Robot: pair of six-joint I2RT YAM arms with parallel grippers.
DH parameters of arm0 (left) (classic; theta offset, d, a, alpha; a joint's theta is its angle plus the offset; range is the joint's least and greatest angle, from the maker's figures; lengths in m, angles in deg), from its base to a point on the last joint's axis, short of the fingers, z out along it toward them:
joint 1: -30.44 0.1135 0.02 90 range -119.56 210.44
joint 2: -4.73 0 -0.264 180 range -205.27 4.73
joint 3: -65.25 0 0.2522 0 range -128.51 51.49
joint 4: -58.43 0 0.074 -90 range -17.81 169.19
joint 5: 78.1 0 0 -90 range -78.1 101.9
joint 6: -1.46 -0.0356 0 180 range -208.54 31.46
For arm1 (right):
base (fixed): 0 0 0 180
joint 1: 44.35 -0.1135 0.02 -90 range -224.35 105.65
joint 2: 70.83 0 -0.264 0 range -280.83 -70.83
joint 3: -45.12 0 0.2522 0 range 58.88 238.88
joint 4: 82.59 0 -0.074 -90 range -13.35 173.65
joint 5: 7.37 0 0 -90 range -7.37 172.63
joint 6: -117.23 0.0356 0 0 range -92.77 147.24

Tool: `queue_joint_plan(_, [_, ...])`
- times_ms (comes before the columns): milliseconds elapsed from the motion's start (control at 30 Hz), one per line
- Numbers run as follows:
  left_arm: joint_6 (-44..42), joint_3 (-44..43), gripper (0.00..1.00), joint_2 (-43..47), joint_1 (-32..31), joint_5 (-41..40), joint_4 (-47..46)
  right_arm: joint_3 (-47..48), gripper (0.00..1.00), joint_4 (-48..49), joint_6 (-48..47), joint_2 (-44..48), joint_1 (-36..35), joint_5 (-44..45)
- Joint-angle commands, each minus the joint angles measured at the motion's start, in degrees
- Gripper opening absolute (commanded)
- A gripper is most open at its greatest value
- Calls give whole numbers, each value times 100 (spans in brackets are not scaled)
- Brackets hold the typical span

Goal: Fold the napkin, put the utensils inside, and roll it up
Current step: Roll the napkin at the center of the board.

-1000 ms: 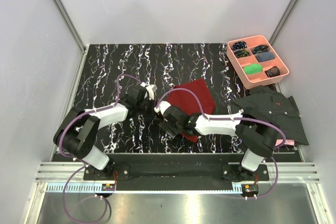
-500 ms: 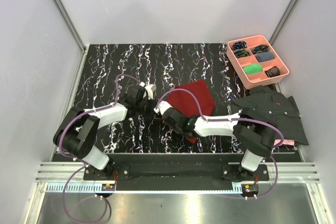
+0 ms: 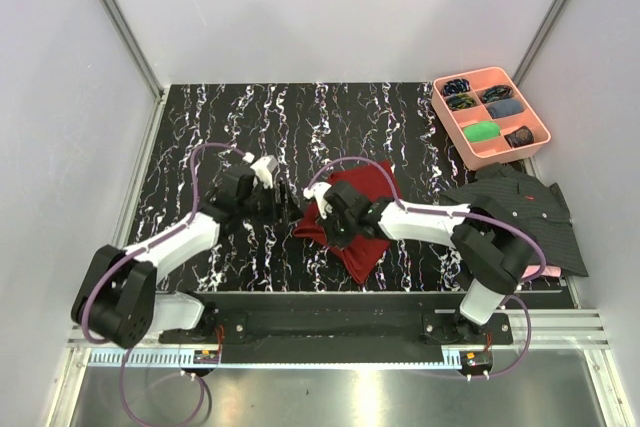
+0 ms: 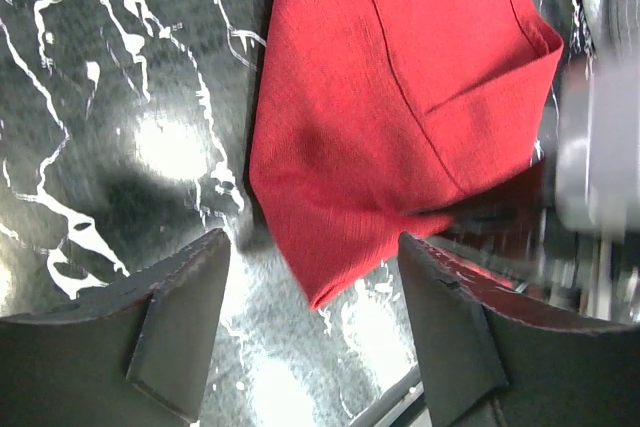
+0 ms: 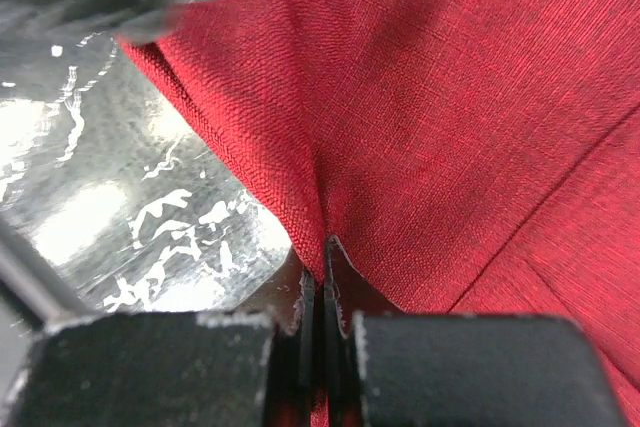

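right gripper (image 5: 322, 289): clamped on a thin pinch of napkin (image 4: 400, 77), mid-table, slightly right | left gripper (image 4: 312, 252): spread, straddling its left corner | risk: pinch slipping, fold collapsing | utensils: unseen

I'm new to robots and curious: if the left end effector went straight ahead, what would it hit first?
Probably the napkin: its corner lies just ahead, between the open fingers of the left end effector, though depth is unclear.
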Motion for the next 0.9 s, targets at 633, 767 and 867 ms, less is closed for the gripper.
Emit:
queue_joint_plan(633, [-332, 486, 70, 349, -548, 422, -745, 748, 0, -257, 462, -1764, 1786, -4374])
queue_joint_plan(767, [-148, 477, 69, 288, -574, 555, -447, 757, 0, -266, 435, -1843, 1839, -4374])
queue_joint_plan(867, [-8, 477, 69, 270, -592, 713, -261, 748, 0, -257, 427, -1861, 1856, -4366])
